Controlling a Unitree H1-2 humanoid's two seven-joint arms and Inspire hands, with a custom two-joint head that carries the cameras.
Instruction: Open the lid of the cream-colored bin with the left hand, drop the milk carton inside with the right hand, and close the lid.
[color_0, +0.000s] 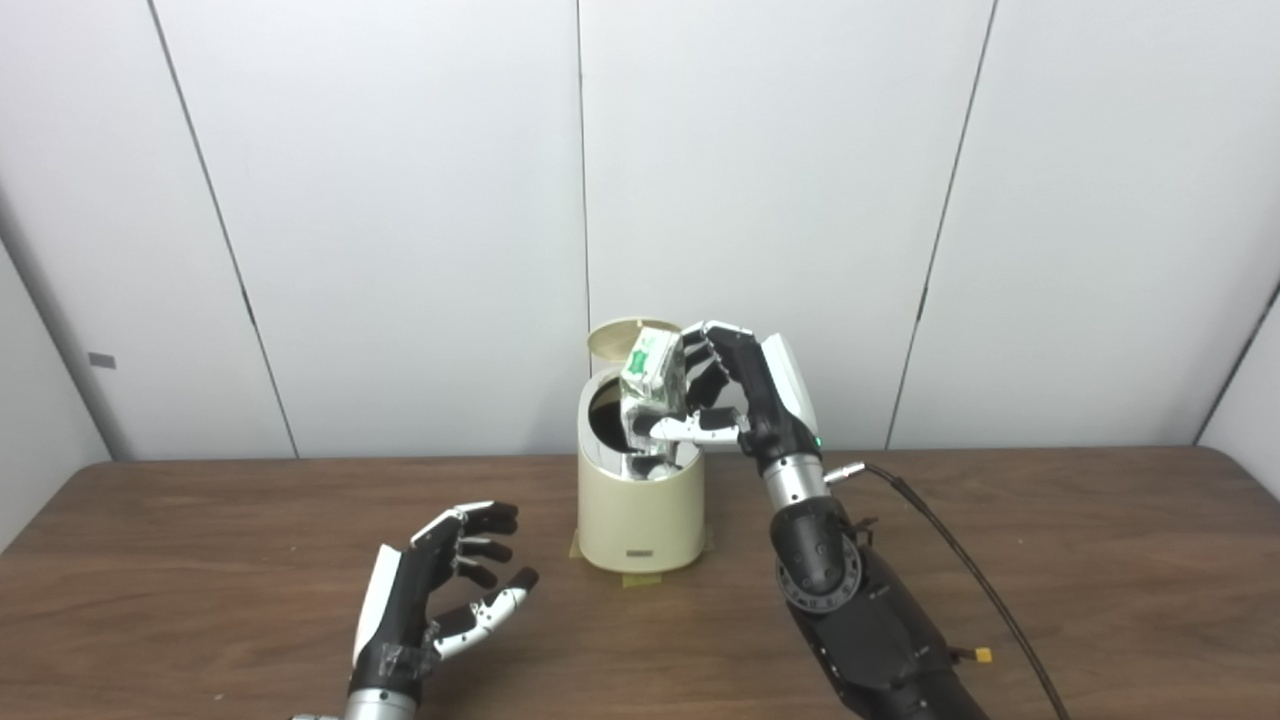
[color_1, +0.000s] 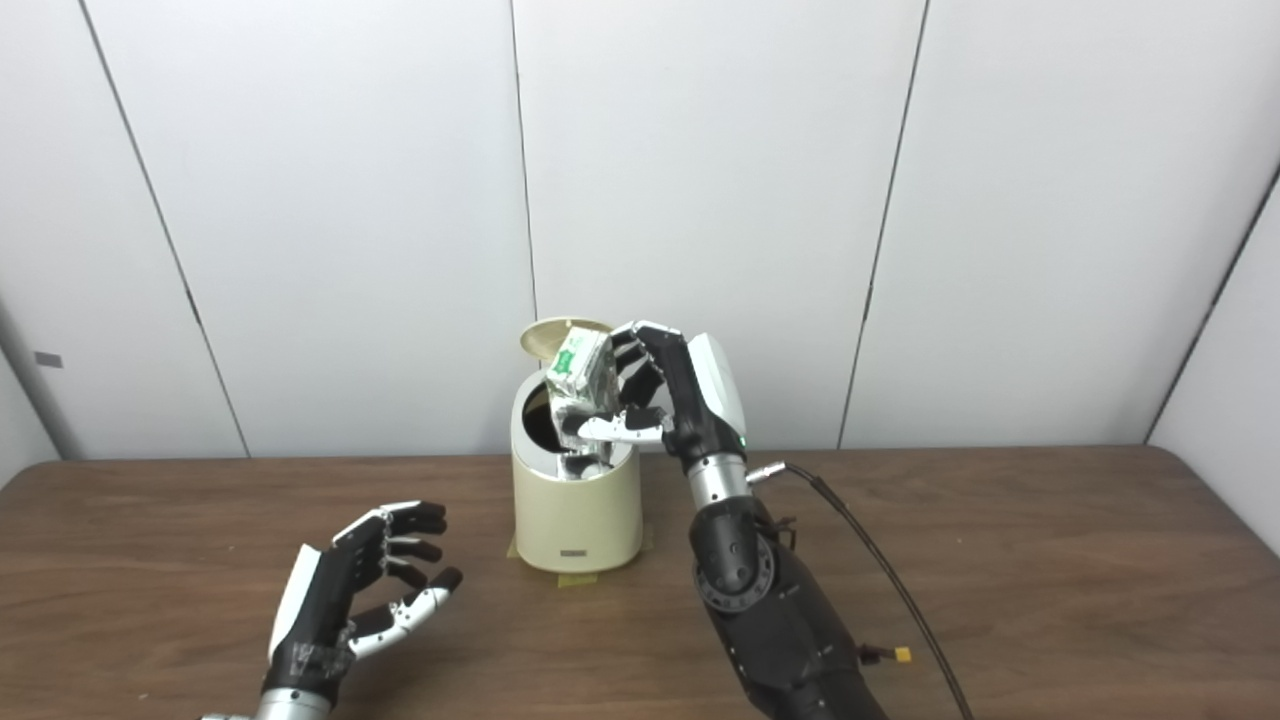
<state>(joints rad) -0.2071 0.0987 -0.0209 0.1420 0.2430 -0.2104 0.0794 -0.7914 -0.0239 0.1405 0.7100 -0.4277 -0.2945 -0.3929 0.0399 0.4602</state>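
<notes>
The right hand (color_0: 735, 395) pinches the milk carton (color_0: 653, 375) just above the bin's (color_0: 640, 510) open mouth, tilted for dropping; the lid (color_0: 625, 338) stands up at 12 o'clock. The left hand (color_0: 440, 590), spread and empty, waits at 8 o'clock, likely to close it.

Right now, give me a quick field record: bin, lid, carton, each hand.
bin: cream-colored bin upright on the table, taped at its base
lid: lid flipped up at the back, opening exposed
carton: milk carton tilted above the opening, not yet dropped
right hand: right hand shut on the carton
left hand: left hand open, low over the table, left of the bin
</notes>
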